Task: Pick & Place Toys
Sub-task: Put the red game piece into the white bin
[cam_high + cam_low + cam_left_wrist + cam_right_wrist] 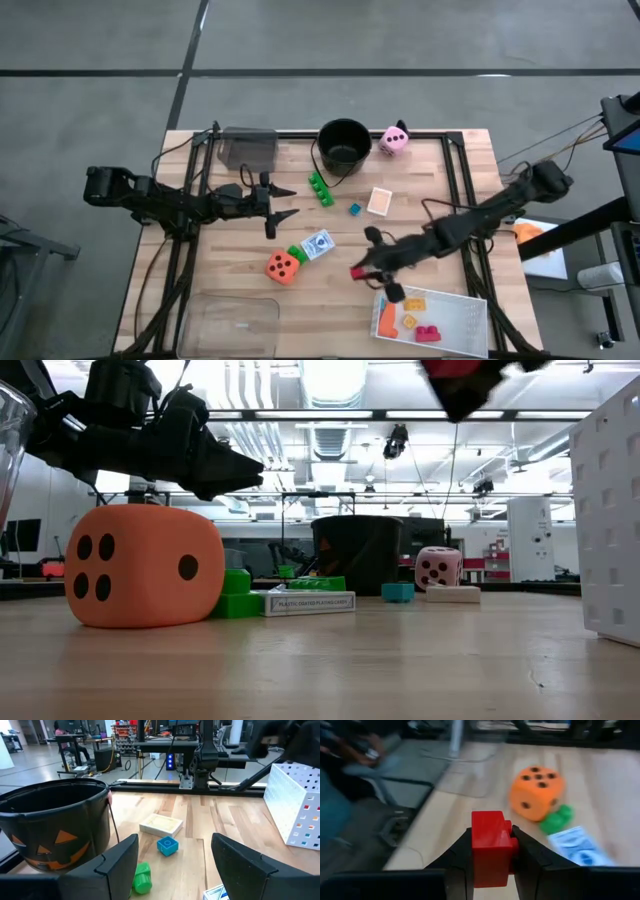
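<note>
I see the wooden table (240, 285) has free room at its 9 o'clock edge. Two dice: orange die (282, 266) near centre, pink die (394, 140) at 1 o'clock. My right gripper (491, 851) is clenched on one red brick (490, 847), raised beside the white tray (460, 320) at 5 o'clock. My left gripper (283, 201) hangs released.

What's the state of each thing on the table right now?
Right tool: shut on red brick, raised off the table.
Left tool: open, empty, raised off the table.
Orange die: on the table, five dots up.
Pink die: on the table beside the bucket.
Black bucket: upright.
White tray: holds orange and red bricks.
Clear tray: looks empty.
Card pack: lying flat.
</note>
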### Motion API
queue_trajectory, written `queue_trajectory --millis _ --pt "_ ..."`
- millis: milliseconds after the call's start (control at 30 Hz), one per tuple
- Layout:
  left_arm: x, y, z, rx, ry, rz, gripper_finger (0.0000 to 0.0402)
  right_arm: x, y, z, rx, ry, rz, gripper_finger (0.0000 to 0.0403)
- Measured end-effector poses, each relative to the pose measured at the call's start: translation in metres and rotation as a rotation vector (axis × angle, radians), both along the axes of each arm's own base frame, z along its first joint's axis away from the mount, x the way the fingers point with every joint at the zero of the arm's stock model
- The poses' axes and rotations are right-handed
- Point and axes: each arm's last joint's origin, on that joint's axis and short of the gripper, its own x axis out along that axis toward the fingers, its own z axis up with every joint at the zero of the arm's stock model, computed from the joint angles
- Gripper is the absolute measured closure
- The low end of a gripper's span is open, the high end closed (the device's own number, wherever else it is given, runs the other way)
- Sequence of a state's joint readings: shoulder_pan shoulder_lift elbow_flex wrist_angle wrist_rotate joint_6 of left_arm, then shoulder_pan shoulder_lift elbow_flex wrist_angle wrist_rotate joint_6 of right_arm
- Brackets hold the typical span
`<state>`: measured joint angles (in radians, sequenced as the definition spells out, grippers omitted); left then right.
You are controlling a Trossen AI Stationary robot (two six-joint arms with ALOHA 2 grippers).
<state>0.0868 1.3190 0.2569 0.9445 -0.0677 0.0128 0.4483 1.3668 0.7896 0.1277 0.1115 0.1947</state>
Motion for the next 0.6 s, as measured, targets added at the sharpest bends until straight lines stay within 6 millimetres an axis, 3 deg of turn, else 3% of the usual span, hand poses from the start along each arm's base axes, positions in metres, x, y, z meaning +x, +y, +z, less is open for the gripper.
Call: queue_trajectory --millis 167,333,600 --pt "0.0 0.0 0.0 -0.002 0.0 0.0 0.0149 -0.028 0.013 -0.006 0.122 0.018 -0.024 0.0316" --pt "0.0 0.0 0.0 -0.014 0.001 0.001 0.0149 -0.046 0.033 0.004 0.216 0.07 0.003 0.0316" --pt "0.0 0.0 -0.002 -0.023 0.017 0.002 0.0149 -0.064 0.059 0.009 0.263 0.414 -0.107 0.0316"
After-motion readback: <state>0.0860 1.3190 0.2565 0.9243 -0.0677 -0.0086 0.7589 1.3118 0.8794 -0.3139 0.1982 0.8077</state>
